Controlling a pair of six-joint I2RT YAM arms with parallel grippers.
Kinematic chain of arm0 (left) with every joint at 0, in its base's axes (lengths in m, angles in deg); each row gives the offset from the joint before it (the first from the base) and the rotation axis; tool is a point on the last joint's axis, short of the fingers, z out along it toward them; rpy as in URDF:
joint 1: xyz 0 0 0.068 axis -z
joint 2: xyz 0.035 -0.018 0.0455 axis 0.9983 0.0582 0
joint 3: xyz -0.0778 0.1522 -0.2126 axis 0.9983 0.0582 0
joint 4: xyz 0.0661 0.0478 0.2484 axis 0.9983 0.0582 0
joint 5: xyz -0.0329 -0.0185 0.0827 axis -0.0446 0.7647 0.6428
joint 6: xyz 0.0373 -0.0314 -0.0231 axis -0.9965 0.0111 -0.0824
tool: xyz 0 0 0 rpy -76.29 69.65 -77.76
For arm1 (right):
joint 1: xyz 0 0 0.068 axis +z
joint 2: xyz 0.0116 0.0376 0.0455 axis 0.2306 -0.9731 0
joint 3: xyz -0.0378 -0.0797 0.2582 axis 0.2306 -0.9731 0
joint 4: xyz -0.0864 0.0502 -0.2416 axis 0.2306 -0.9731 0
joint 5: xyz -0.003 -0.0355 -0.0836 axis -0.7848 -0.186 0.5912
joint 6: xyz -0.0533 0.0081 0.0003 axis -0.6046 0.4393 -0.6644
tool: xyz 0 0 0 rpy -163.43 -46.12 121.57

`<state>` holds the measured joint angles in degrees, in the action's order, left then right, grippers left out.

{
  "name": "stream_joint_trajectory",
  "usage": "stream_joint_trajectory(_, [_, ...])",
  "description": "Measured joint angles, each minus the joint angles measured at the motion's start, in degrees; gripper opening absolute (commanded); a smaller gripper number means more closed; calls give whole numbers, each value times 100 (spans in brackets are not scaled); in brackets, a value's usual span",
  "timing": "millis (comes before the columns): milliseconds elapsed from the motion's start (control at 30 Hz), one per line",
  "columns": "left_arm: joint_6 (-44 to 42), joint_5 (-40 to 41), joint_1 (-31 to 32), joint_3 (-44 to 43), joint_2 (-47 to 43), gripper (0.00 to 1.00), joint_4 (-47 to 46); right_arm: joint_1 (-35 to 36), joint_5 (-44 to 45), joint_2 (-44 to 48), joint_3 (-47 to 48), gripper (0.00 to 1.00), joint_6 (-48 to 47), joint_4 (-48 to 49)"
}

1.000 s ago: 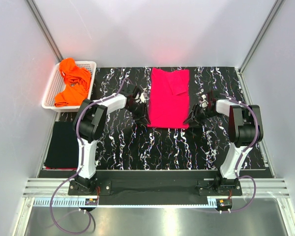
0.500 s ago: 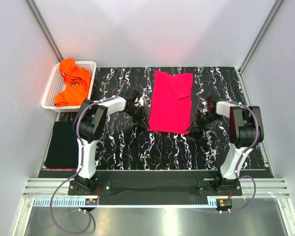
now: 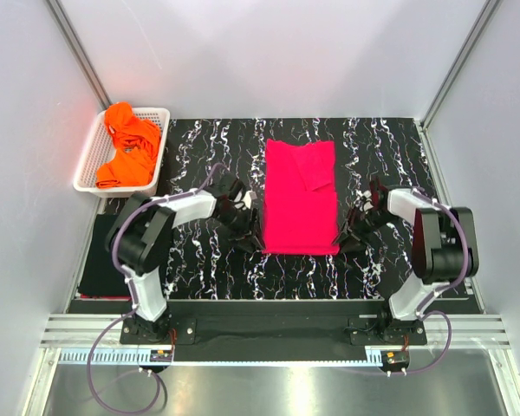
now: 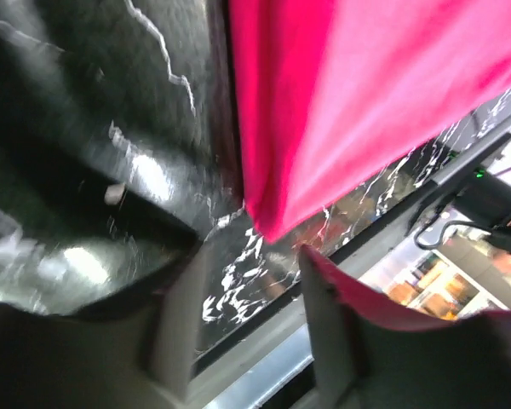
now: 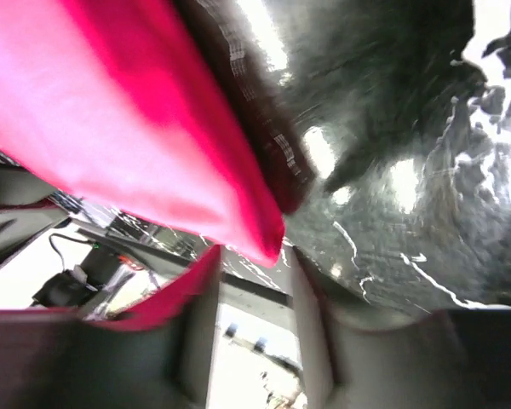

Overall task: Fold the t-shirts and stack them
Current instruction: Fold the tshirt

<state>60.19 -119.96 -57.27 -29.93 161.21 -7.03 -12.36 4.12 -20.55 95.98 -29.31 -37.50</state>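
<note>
Magenta t-shirt near corners at both claws: left gripper and right gripper slightly parted, cloth lying at the fingertips.

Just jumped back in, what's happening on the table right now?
Both arms are at the pink t-shirt, which lies flat on the mat. The left pincer and right pincer sit at its near corners, fingers apart. Orange t-shirts wait in the basket; a black t-shirt lies folded at near left.
</note>
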Motion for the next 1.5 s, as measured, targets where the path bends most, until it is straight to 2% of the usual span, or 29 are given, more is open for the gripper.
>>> stream_joint_trajectory(67, [-35,120,-15,35,-245,60,50,-2,79,240,28,50,-46,-33])
stream_joint_trajectory(200, [-122,262,-33,-238,-369,60,85,-2,149,208,533,51,-238,-149])
stream_joint_trajectory(433, [-144,529,-33,-1679,627,56,0,-2,391,-874,2072,50,-404,-35])
stream_joint_trajectory(600, [-153,750,-48,-2138,1139,55,59,-2,448,-1456,2796,53,-404,13])
stream_joint_trajectory(700, [-188,833,-79,-2218,1266,51,160,-2,474,-1731,3097,52,-404,22])
stream_joint_trajectory(833, [-249,925,-146,-2317,1338,38,256,-2,549,-2017,3298,49,-407,42])
stream_joint_trajectory(900, [-275,940,-199,-2337,1373,29,286,-2,573,-2133,3355,45,-409,39])
stream_joint_trajectory(967, [-313,968,-249,-2337,1394,24,308,-2,601,-2253,3414,34,-420,46])
stream_joint_trajectory(1067, [-339,966,-319,-2339,1421,20,337,-2,680,-2389,3497,28,-413,55])
stream_joint_trajectory(1200, [-376,970,-361,-2339,1432,15,343,-2,721,-2549,3718,28,-407,48])
stream_joint_trajectory(1267, [-387,981,-363,-2339,1432,16,343,-2,723,-2625,3829,31,-409,46])
stream_joint_trajectory(1400, [-439,946,-378,-2374,1432,39,367,-2,654,-2684,3936,49,-409,59])
stream_joint_trajectory(1467, [-481,944,-387,-2415,1416,45,367,-2,636,-2660,3943,55,-389,61])
stream_joint_trajectory(1500, [-487,955,-391,-2424,1397,45,369,-2,658,-2629,3939,63,-385,46])
